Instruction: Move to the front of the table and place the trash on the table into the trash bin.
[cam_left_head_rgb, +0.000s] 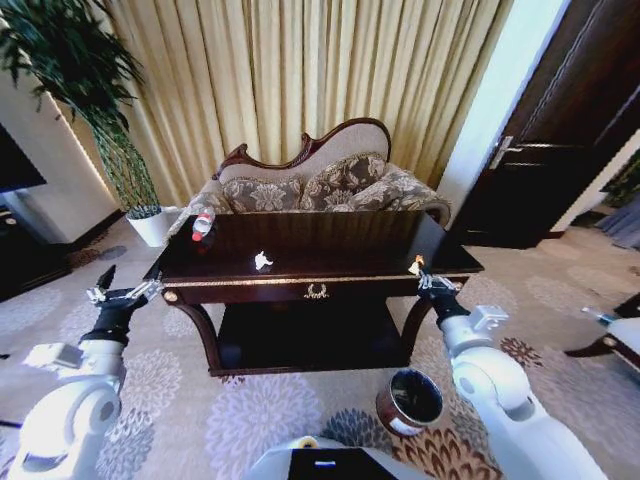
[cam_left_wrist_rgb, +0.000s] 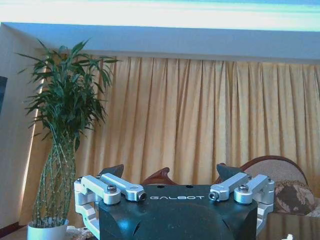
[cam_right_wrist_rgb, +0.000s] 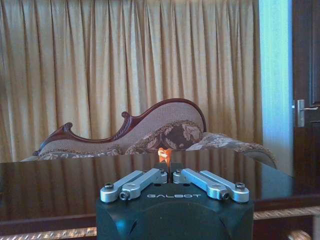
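Robot faces the long side of the dark glossy bench (cam_left_head_rgb: 350, 250), gold emblem drawer toward it. Right claw (cam_left_head_rgb: 420, 268) sits at the bench's front right corner, fingers pinched together on a small yellowish-orange scrap (cam_right_wrist_rgb: 164, 154); in the right wrist view the scrap sticks up from between the closed tips, just above the bench edge. The same scrap shows in the head view as a pale speck at the claw tip (cam_left_head_rgb: 414, 266). Left claw (cam_left_head_rgb: 118, 289) hangs off the bench's left end, near the front left corner, not touching anything; its fingers (cam_left_wrist_rgb: 113, 171) stand wide apart with nothing between them. On the bench: a crumpled white paper bit (cam_left_head_rgb: 263, 261) near the middle, toward the front edge; a clear plastic bottle with red cap (cam_left_head_rgb: 203, 225) lying at the back left corner. Trash bin (cam_left_head_rgb: 410, 401), round coppery canister with a white label, stands on the carpet in front of the bench's right leg, just beside the right arm, mouth open upward. Behind the bench a patterned sofa (cam_left_head_rgb: 320, 185) with carved back; left of the sofa a plant in a white pot (cam_left_head_rgb: 150, 226); curtains (cam_left_head_rgb: 300, 70) behind all.
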